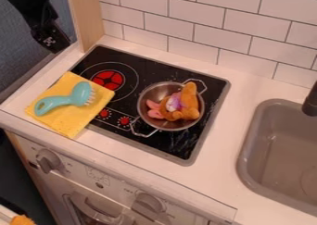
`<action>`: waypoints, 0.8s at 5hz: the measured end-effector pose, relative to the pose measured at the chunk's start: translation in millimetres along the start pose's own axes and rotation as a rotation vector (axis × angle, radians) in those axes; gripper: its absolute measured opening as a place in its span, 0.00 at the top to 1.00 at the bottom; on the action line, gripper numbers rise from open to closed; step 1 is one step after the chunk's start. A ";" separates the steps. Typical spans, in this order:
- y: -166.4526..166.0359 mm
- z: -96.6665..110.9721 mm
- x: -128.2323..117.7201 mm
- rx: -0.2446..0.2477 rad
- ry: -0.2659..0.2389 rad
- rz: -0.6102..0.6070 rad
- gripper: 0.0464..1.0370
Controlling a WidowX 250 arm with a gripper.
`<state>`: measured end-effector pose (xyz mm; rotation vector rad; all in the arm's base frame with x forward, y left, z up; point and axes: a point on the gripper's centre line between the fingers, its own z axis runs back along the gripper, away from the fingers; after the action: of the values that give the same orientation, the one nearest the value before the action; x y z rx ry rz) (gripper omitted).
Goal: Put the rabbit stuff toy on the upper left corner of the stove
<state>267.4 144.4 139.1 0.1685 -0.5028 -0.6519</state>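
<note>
One pan (pixel 149 93) holds the toy (pixel 189 99); knob lettering (pixel 129 190) seems illegible; the pincer (pixel 54 42) grips nothing.

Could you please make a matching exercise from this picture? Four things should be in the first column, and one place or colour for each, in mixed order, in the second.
Column one:
1. toy
2. brush
3. cloth
4. sink

Column two:
A. yellow
B. to the right of the stove
C. inside the pot
D. lying on the cloth

Right pairs: 1-C, 2-D, 3-A, 4-B
</note>
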 end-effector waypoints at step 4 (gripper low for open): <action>-50.0 -27.7 62.3 -0.083 -0.024 -0.060 0.04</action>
<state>296.7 66.5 124.4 0.0980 -0.4940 -0.7329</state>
